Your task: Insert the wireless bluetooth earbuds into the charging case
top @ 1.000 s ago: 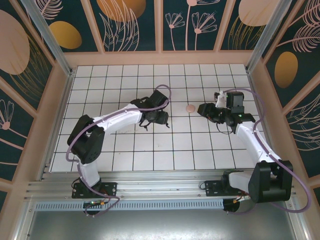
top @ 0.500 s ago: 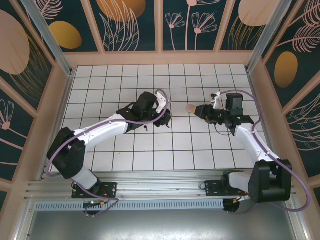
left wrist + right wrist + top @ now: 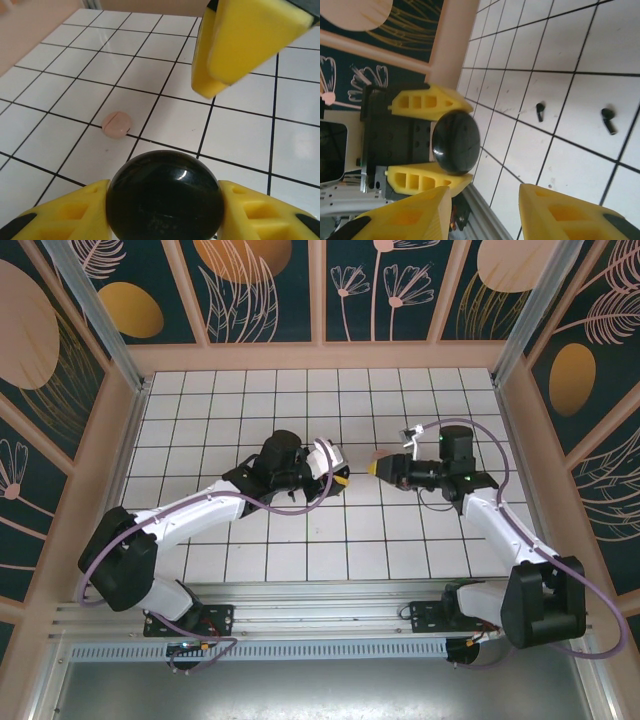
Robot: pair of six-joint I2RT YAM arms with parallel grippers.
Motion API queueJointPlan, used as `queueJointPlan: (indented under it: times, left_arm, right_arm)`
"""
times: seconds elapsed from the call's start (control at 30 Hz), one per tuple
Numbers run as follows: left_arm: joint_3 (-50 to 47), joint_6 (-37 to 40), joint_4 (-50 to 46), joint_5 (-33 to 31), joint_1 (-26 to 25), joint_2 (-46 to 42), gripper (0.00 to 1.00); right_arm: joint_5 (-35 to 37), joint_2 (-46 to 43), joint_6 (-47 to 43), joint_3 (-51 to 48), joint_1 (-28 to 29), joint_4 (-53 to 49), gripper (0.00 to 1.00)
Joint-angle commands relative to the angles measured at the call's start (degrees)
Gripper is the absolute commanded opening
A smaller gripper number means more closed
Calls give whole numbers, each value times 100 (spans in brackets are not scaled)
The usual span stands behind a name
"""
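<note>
We are watching the left gripper (image 3: pixel 336 478) clamping a glossy black round plastic charging case (image 3: pixel 165 196) between its ribbed pads, over the white tiled table (image 3: pixel 75 65) near its middle. The right gripper (image 3: pixel 485 197) is facing it from 3 o'clock in the top view. Its jaws are standing apart with bare tile showing between them, and one of its yellow fingers (image 3: pixel 240 45) is hanging at 1 o'clock of the case in the left wrist view.

We are judging the step in hand to be opening that case, since its lid is looking closed, with a faint seam crossing it. To do this well, we are thinking the left arm should be holding the lower half steady, leaving the lid free and turning the seam toward its partner. The right arm should be bringing a single fingertip to the lid's edge and prising slowly. The shell is smooth and round, so a hard push is likely to be squirting it out of the clamp.

Counting, we are finding two black short-stemmed earbuds. One (image 3: pixel 540 111) and the other (image 3: pixel 607 120) are lying apart on neighbouring tiles, at about 3 o'clock of the black case in the right wrist view. We are counting two cases: the black one, and a pale pink round case (image 3: pixel 117 125) that is resting shut on the tiles at 11 o'clock of it in the left wrist view. We cannot tell what either case is holding.
</note>
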Motion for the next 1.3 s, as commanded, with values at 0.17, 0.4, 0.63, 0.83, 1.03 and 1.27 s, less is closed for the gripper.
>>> queueJointPlan:
  times: [0.17,0.4,0.63,0.83,1.03,1.27]
  left_arm:
    - [154,258,56,135,-18,-1,35]
    - [198,190,53,138,-69,20,35]
    - [279,139,15,146,-94,55,35]
    - [297,91,22,142,-105,38,34]
    - [323,50,26,120,-105,11,34]
    - [353,25,8,137,-114,-15,37]
  right_arm:
    - [345,-137,-98,373,530,83,42]
    - [741,98,-221,675,808,-91,42]
    - [1081,363,-394,979,1110,-346,42]
    - [1273,522,-486,1072,1242,-490,41]
    - [1303,574,-495,1068,1310,-484,36]
    - [1308,580,-524,1055,1322,-449,24]
